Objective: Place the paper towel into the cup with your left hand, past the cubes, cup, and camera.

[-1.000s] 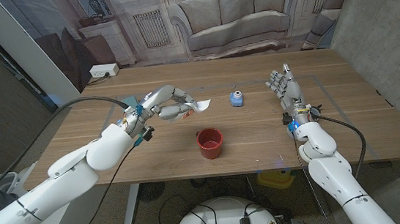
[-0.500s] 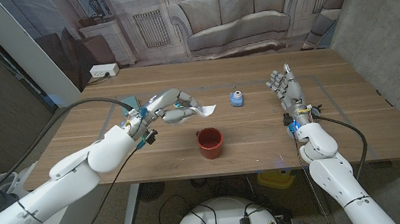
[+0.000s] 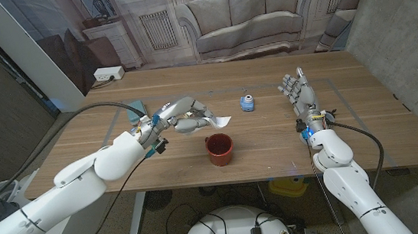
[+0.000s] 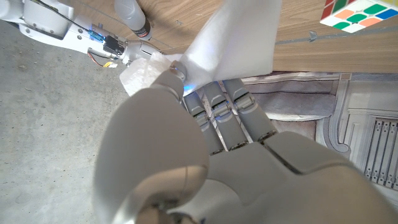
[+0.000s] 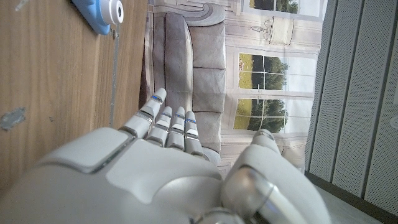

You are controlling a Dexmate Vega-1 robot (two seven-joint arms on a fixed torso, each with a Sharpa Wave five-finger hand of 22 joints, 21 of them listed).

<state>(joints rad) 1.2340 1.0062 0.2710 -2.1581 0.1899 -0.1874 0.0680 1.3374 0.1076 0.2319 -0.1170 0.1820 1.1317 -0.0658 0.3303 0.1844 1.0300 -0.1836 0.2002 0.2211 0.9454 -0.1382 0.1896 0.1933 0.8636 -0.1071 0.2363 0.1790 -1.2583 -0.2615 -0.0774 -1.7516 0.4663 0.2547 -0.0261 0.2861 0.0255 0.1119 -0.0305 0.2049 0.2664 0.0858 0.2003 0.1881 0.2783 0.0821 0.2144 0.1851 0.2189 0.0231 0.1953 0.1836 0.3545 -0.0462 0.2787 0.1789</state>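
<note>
My left hand (image 3: pixel 180 116) holds a white paper towel (image 3: pixel 217 119) in its curled fingers, well above the table and a little behind and left of the red cup (image 3: pixel 219 148). The towel's free end pokes toward the cup's far rim. The cup stands upright near the table's front middle. In the left wrist view the towel (image 4: pixel 235 38) sticks out past the fingers (image 4: pixel 219 111), with a colourful cube (image 4: pixel 354 12) beyond it. A small blue camera (image 3: pixel 247 102) (image 5: pixel 102 12) sits behind the cup. My right hand (image 3: pixel 296 90) stands open with fingers forward at the right.
A teal object (image 3: pixel 136 106) lies on the table behind my left wrist. A black cable (image 3: pixel 100 106) runs along the left arm. The wooden table (image 3: pixel 363 117) has bare room right of the cup. A sofa backdrop stands behind the table.
My left hand has carried the paper towel to the right and nearer the cup. The right hand, cup and camera have stayed put.
</note>
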